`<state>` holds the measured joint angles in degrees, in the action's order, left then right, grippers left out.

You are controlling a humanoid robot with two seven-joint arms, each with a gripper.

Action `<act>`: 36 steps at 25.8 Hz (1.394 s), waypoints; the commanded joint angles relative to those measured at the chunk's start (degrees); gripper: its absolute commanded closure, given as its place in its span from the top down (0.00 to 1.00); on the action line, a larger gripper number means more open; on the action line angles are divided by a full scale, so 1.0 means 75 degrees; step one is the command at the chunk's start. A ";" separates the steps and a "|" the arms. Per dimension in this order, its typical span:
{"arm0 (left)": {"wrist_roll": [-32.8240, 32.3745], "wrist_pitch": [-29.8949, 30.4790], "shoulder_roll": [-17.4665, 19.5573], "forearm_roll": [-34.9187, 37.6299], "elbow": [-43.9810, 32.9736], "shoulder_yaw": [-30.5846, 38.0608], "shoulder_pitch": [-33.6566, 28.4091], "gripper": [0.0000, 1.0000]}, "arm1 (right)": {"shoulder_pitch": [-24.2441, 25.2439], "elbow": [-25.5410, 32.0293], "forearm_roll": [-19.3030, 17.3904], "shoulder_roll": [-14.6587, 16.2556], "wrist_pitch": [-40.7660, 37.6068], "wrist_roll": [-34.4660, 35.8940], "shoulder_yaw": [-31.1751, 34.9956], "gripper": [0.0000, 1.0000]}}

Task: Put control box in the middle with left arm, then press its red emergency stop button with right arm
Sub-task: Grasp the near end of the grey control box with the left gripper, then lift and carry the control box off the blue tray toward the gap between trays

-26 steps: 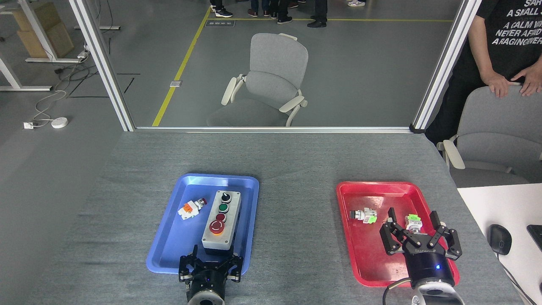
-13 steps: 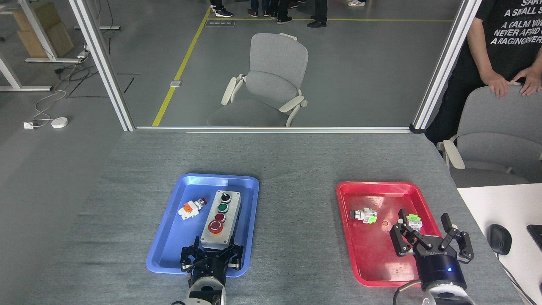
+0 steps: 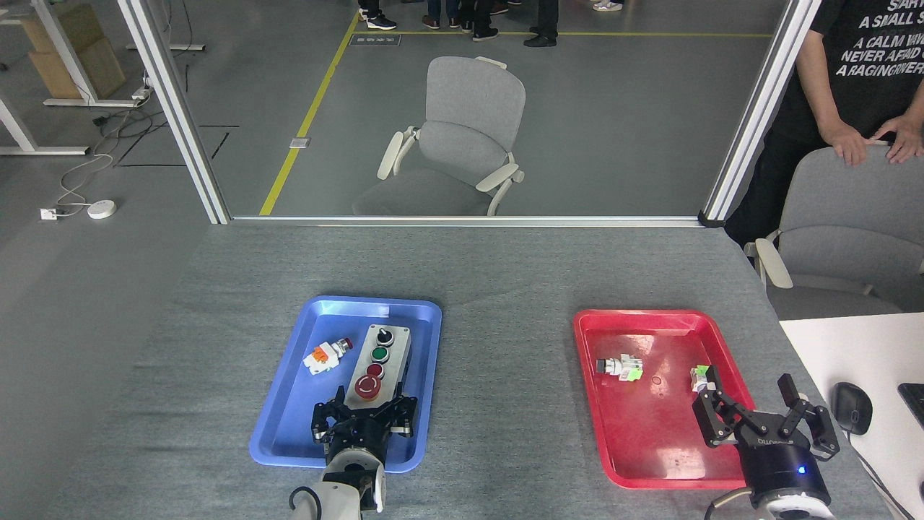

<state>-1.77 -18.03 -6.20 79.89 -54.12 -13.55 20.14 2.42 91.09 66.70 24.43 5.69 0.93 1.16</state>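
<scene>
Left gripper [image 3: 364, 426] — fingers spread wide, holding nothing — hung at the near end of the control box [image 3: 377, 367], one fingertip off each near corner; contact could not be made out. The box lay in the blue tray [image 3: 289, 426], lengthways near-to-far, right of a small white-and-orange switch part [image 3: 326, 355], and not yet on the bare middle of the table [image 3: 505, 390]. Its big red stop button [image 3: 367, 387] sat nearest the gripper, with a small red button, a green button and a black knob in a row beyond.

The box looked rigid and hard-shelled, probably moderately heavy, with smooth sides that might slip; the best hold would be across its two long sides, below the lid and clear of the buttons.

The left arm rose from the near edge, its wrist pointing away along the box's length. The right gripper [image 3: 765, 422] — also spread and empty — hovered at the near right corner of the red tray [image 3: 635, 469], well apart from the box.
</scene>
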 commanded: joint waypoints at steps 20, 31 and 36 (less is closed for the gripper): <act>0.0201 0.0704 0.0358 -0.0539 -0.1209 0.0073 0.0010 0.00 | -0.0170 -0.0907 0.0059 0.0060 -0.0220 0.0520 0.0045 0.98; 0.0107 0.0482 -0.0239 -0.0633 -0.2264 -0.1006 -0.0177 0.00 | -0.0159 -0.0966 0.0118 -0.0093 -0.0243 0.0450 0.0033 0.98; 0.0107 -0.0010 -0.0251 -0.0867 -0.2018 -0.2271 -0.0036 0.00 | -0.0112 -0.0966 0.0118 -0.0034 -0.0255 0.0532 -0.0014 0.98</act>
<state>-0.70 -16.43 -7.90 74.21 -70.26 -25.57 19.46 1.31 83.92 67.58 23.90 3.78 4.22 1.21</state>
